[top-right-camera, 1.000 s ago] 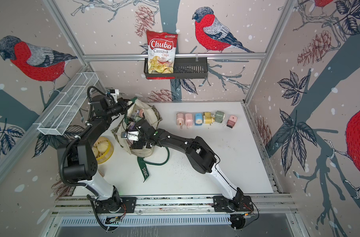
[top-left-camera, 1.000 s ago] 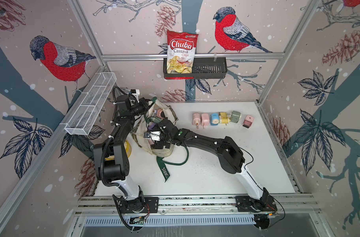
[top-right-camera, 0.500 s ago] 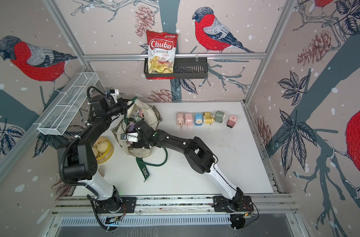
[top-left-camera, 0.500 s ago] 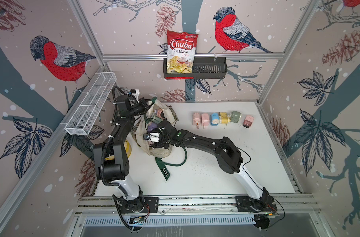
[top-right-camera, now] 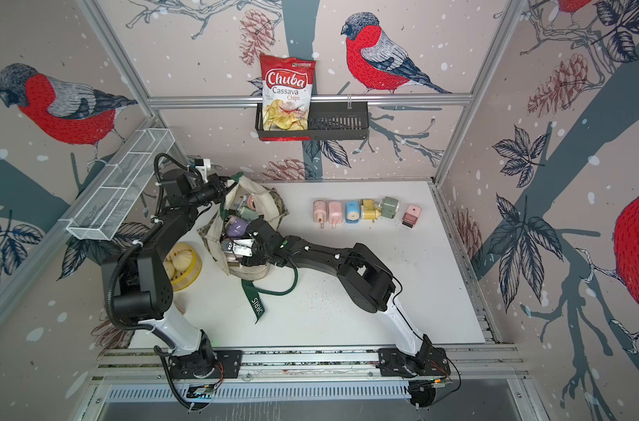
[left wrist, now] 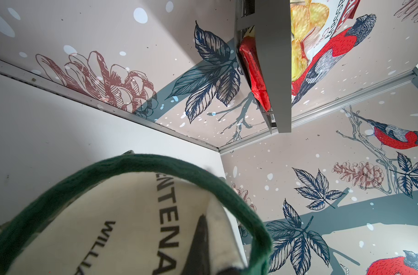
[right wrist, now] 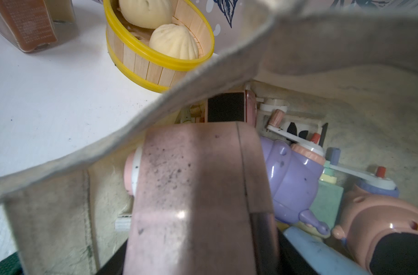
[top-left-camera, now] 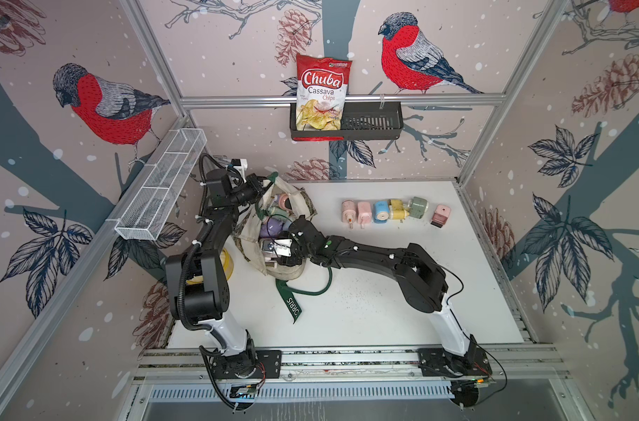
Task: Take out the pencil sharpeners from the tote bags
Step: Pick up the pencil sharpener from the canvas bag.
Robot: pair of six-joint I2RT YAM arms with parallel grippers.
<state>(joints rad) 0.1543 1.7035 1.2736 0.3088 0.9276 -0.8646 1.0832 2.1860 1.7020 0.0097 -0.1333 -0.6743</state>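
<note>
- A pink sharpener (right wrist: 193,190) sits inside the bag (top-left-camera: 247,233). The right gripper (top-left-camera: 271,252) squeezes it from both sides.
- Beside it in the bag lie other sharpeners (right wrist: 291,181).
- The left gripper (top-left-camera: 260,182) is closed tight on the bag's green handle (left wrist: 155,162).
- Well away from the bag, six sharpeners (top-left-camera: 383,210) lie in a row.

Tote bag (top-left-camera: 245,244): cream canvas, green handles, slumped open. Pencil sharpeners (top-left-camera: 381,212): I count six pastel ones rowed apart from it; more heaped inside, including purple sharpener (top-left-camera: 272,229) and pink sharpener (right wrist: 193,190).
</note>
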